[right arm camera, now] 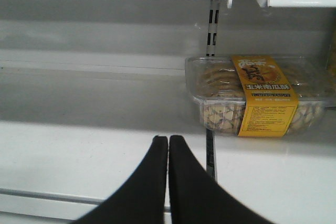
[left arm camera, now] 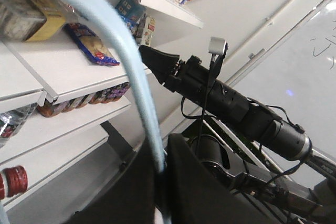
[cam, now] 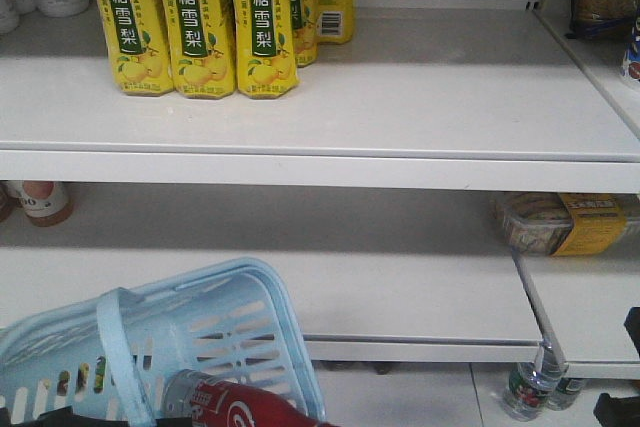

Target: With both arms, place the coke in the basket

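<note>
The light blue basket (cam: 215, 332) hangs tilted at the lower left of the front view. The red coke (cam: 245, 413) lies in its low near corner, neck to the right. My left gripper (left arm camera: 161, 157) is shut on the basket's flat handle (left arm camera: 137, 87), which runs up between its fingers; the handle also shows in the front view (cam: 118, 347). My right gripper (right arm camera: 168, 140) is shut and empty, facing the middle shelf board. In the left wrist view the right arm (left arm camera: 236, 106) reaches left, with a small silver box (left arm camera: 217, 44) on top.
Yellow drink cartons (cam: 190, 17) stand on the upper shelf (cam: 420, 107). A clear snack box with a yellow label (right arm camera: 257, 95) sits on the middle shelf, right of an upright (right arm camera: 211, 35). Water bottles (cam: 528, 387) stand on the lower shelf at the right.
</note>
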### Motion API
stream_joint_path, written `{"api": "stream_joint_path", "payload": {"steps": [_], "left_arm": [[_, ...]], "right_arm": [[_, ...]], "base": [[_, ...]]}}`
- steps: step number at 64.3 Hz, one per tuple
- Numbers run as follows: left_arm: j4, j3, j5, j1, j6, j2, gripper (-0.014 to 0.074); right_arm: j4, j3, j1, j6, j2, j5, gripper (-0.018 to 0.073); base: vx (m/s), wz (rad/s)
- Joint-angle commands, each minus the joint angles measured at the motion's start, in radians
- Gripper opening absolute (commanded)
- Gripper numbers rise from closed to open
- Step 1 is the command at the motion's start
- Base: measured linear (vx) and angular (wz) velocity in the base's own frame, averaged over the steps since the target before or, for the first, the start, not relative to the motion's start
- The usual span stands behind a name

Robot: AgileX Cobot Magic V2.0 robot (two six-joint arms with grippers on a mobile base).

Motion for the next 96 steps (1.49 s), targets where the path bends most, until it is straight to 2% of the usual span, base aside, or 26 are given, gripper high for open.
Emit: {"api": "stream_joint_path", "payload": {"steps": [1,7,10,16,28,30,31,36,39,43,53,58,64,71,79,96], "left_arm": [[-0.087,-0.027,-0.016,-0.006,0.026,-0.013,-0.0006],[-0.087,-0.004,0.003,-0.006,0.034,-0.007,-0.0006],[-0.096,0.006,0.016,-0.006,0.064,-0.007,-0.0006],[-0.18,0.031,0.035,-0.006,0.21,-0.008,-0.0006],[-0.459,0.083,0.048,-0.006,0.713,-0.008,-0.0006],[-0.514,0.087,0.057,-0.006,0.768,-0.008,-0.0006],[-0.548,0.089,0.064,-0.006,0.842,-0.008,-0.0006],[-0.659,0.099,0.101,-0.007,1.032,-0.008,-0.0006],[-0.74,0.105,0.136,-0.007,1.184,-0.008,-0.0006],[-0.866,0.116,0.174,-0.007,1.336,-0.01,-0.0006],[-1.117,0.144,0.252,-0.007,1.623,-0.059,-0.0006],[-1.189,0.15,0.315,-0.007,1.735,-0.102,-0.0006],[-1.211,0.152,0.409,-0.007,1.834,-0.16,-0.0006],[-1.211,0.152,0.511,-0.002,1.878,-0.223,-0.0006],[-1.211,0.152,0.603,0.029,1.895,-0.29,-0.0006],[-1.211,0.157,0.716,0.165,1.895,-0.403,-0.0006]], "right_arm": [[0.006,-0.027,-0.002,-0.007,0.003,0.022,-0.001],[0.006,-0.027,-0.002,-0.007,0.003,0.022,-0.001],[0.006,-0.027,-0.002,-0.007,0.003,0.022,-0.001],[0.006,-0.027,-0.002,-0.007,0.003,0.02,-0.001],[0.006,-0.027,-0.002,-0.007,0.003,0.02,-0.001],[0.006,-0.027,-0.002,-0.007,0.003,0.02,-0.001],[0.006,-0.027,-0.002,-0.007,0.003,0.02,-0.001],[0.006,-0.027,-0.002,-0.007,0.003,0.02,-0.001],[0.006,-0.027,-0.002,-0.007,0.003,0.02,-0.001],[0.006,-0.027,-0.002,-0.007,0.003,0.02,-0.001],[0.006,-0.027,-0.002,-0.007,0.003,0.017,-0.001],[0.006,-0.027,-0.002,-0.007,0.003,0.017,-0.001],[0.006,-0.027,-0.002,-0.007,0.003,0.017,-0.001],[0.006,-0.027,-0.002,-0.007,0.003,0.017,-0.001],[0.006,-0.027,-0.002,-0.007,0.003,0.017,-0.001],[0.006,-0.027,-0.002,-0.007,0.003,0.017,-0.001]], "base": [[0.0,0.0],[0.0,0.0],[0.0,0.0],[0.0,0.0],[0.0,0.0],[0.0,0.0],[0.0,0.0],[0.0,0.0],[0.0,0.0],[0.0,0.0],[0.0,0.0],[0.0,0.0],[0.0,0.0],[0.0,0.0],[0.0,0.0],[0.0,0.0]]}}
